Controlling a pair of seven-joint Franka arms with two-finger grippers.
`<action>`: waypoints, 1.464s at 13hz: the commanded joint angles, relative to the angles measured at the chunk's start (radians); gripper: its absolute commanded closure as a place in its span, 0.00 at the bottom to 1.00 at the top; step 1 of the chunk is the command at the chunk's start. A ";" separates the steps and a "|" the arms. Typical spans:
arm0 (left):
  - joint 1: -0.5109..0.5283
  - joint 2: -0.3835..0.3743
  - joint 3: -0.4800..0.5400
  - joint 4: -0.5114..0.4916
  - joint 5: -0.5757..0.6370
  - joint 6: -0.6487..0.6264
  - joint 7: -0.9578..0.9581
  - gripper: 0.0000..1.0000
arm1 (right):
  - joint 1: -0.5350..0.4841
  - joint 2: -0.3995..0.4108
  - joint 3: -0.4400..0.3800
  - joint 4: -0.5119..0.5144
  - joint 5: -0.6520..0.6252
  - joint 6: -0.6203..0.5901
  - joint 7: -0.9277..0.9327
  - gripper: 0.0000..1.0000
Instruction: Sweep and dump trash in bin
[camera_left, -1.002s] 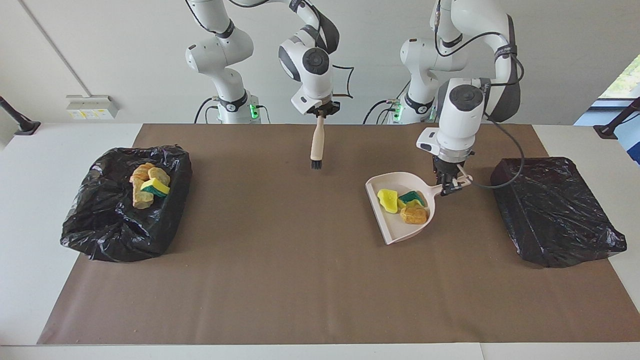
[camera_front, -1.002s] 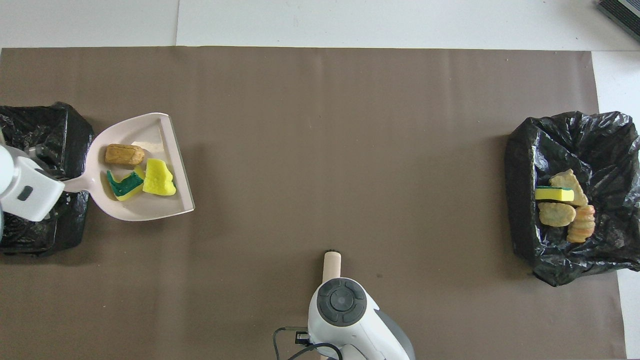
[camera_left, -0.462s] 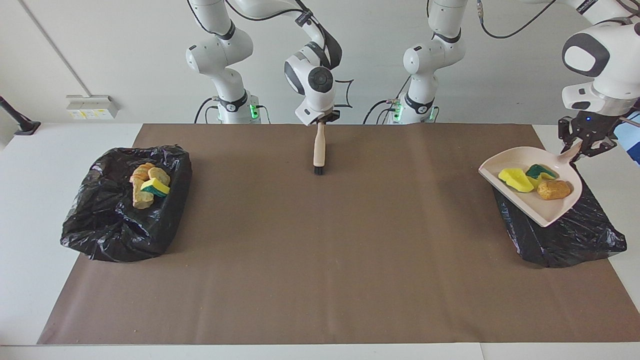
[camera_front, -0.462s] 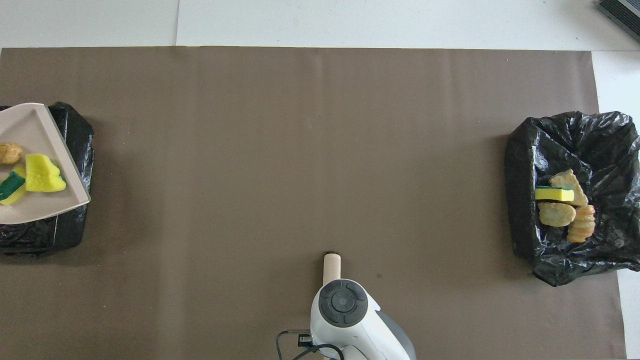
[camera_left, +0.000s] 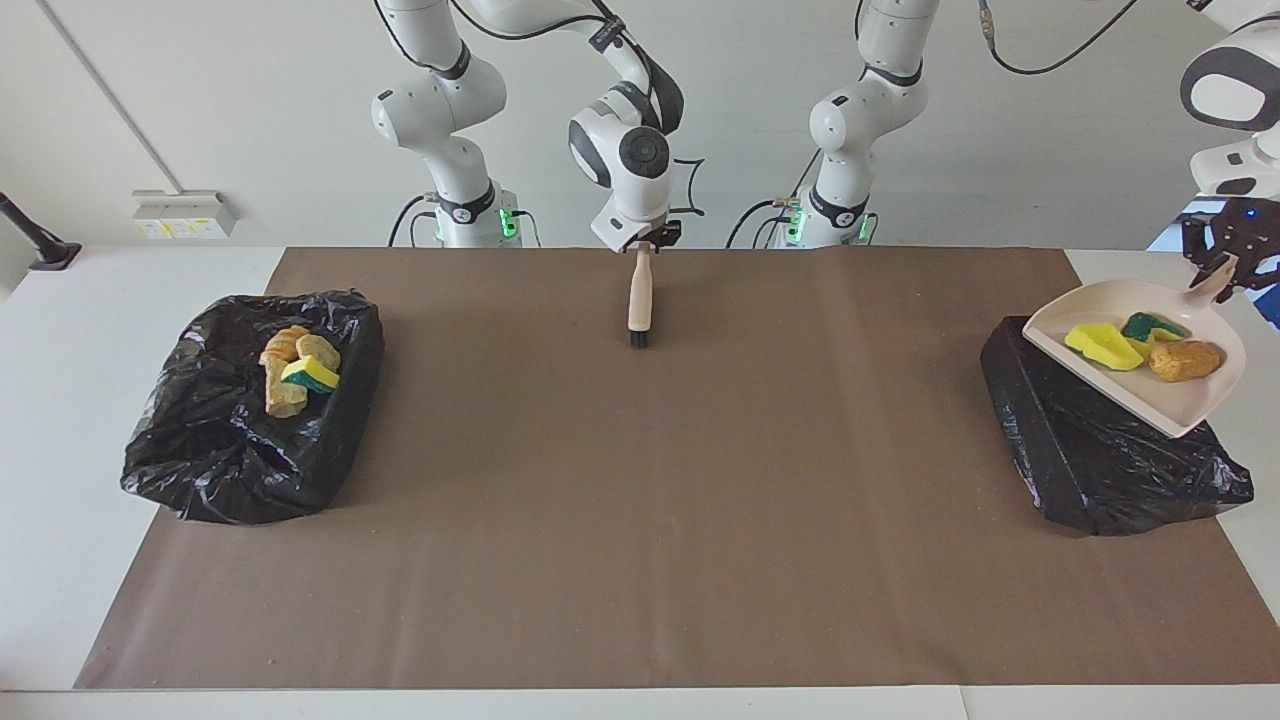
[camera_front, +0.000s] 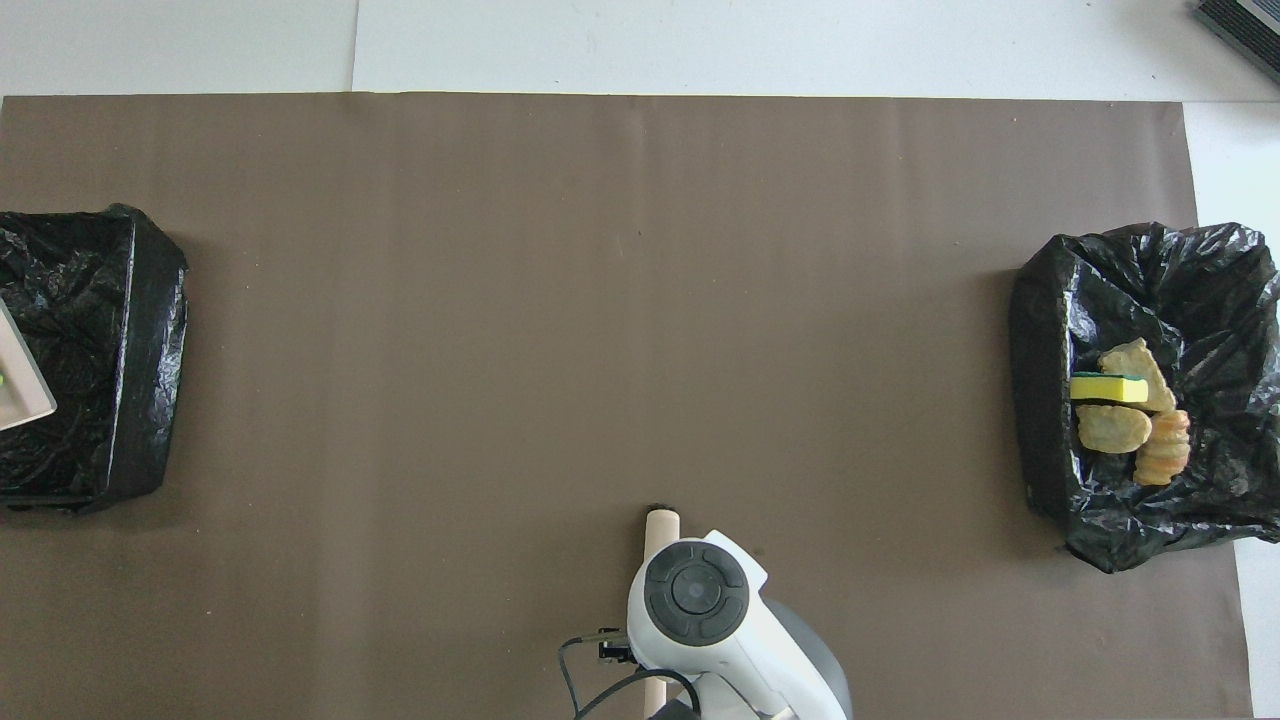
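Dustpan (camera_left: 1170, 400) now over bin (camera_left: 1090, 460)

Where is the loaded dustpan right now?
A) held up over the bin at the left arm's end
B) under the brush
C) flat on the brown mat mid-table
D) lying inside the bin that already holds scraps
A: the left gripper holds the dustpan by its handle, raised above the bin at the left arm's end, with three scraps in the pan.
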 joint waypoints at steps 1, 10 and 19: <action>0.008 0.053 -0.012 0.029 0.123 0.061 -0.034 1.00 | -0.075 -0.068 -0.003 0.052 -0.056 -0.036 -0.052 0.00; -0.016 0.074 -0.013 0.029 0.341 0.098 -0.088 1.00 | -0.339 -0.080 -0.004 0.287 -0.213 -0.151 -0.285 0.00; -0.050 0.108 -0.015 0.153 0.508 0.079 -0.082 1.00 | -0.512 -0.073 -0.003 0.485 -0.217 -0.374 -0.412 0.00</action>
